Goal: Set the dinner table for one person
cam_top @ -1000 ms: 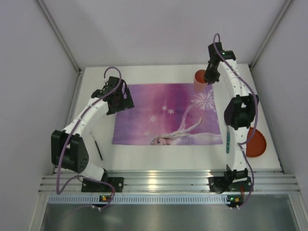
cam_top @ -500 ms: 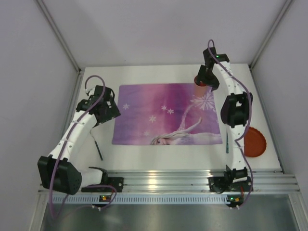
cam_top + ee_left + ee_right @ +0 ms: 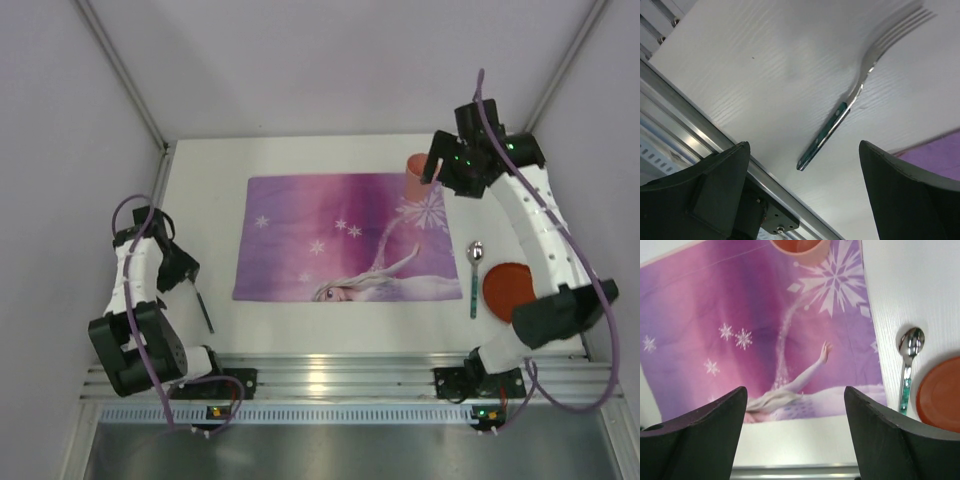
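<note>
The left end effector (image 3: 803, 145) hangs with its fingers spread wide and empty over the left margin of the surface (image 3: 320, 150). The surface is a white rectangle lying flat between the walls, with its long axis running left to right and its near long edge against an aluminium rail (image 3: 340, 375). Below the fingers a fork (image 3: 850, 100) lies on bare white, tines toward the far side. Rightward, a purple placemat (image 3: 345, 235) lies along the same axis, and an orange cup (image 3: 417, 175) stands on its far right corner. The right end effector (image 3: 795, 390), likewise wide and empty, hovers near that cup. A spoon (image 3: 474, 278), bowl pointing far, lies between the mat and an orange plate (image 3: 510, 290).
</note>
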